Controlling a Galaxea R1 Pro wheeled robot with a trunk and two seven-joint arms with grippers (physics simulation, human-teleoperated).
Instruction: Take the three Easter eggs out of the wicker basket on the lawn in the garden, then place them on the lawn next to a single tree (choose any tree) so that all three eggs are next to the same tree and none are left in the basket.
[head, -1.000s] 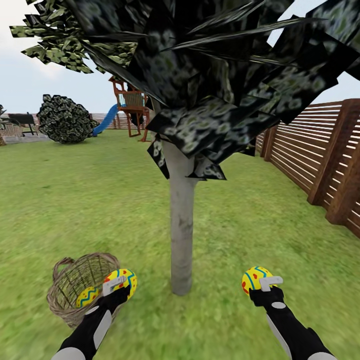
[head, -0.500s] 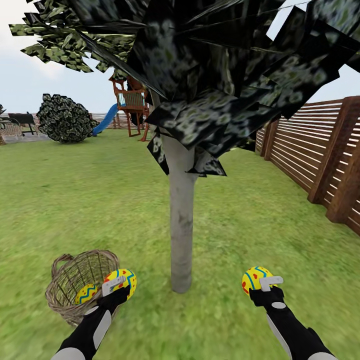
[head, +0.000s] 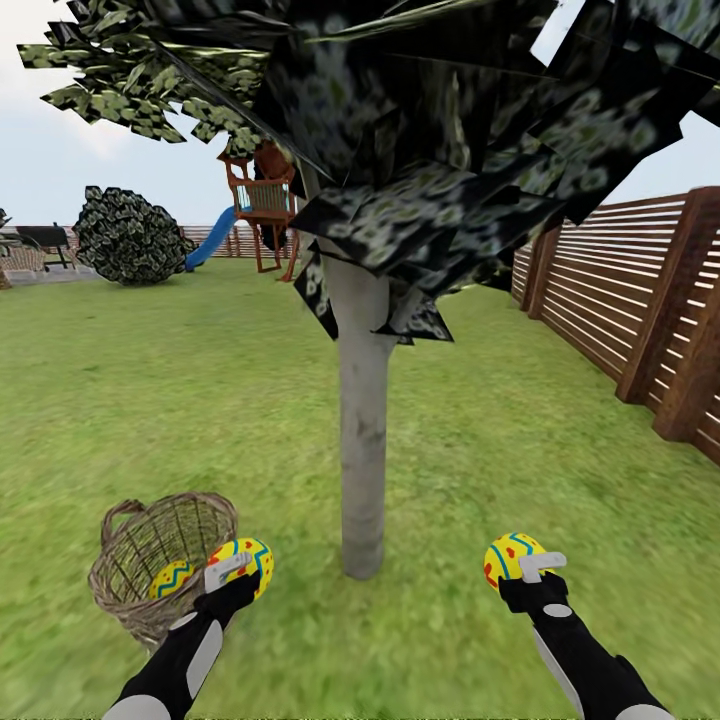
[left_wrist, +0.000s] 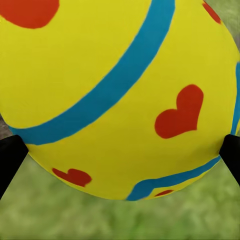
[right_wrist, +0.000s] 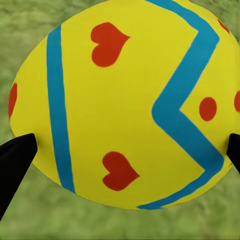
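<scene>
Easter eggs: one clamped in the left gripper (head: 240, 570), one in the right gripper (head: 528, 566), flanking the tree (head: 362, 450); a third lies in the wicker basket (head: 150, 560). Smooth, rounded, probably light and slippery; grip across the middle.

A pale-trunked tree (head: 362, 450) stands at the centre of the lawn (head: 150, 400). At seven o'clock the left claw (head: 238, 570) grips an Easter egg (head: 245, 560) beside the wicker basket (head: 135, 580), where another egg (head: 172, 580) lies. At five o'clock the right claw (head: 530, 568) grips a third egg (head: 508, 556). A slatted fence (head: 640, 310) runs at three o'clock.
</scene>
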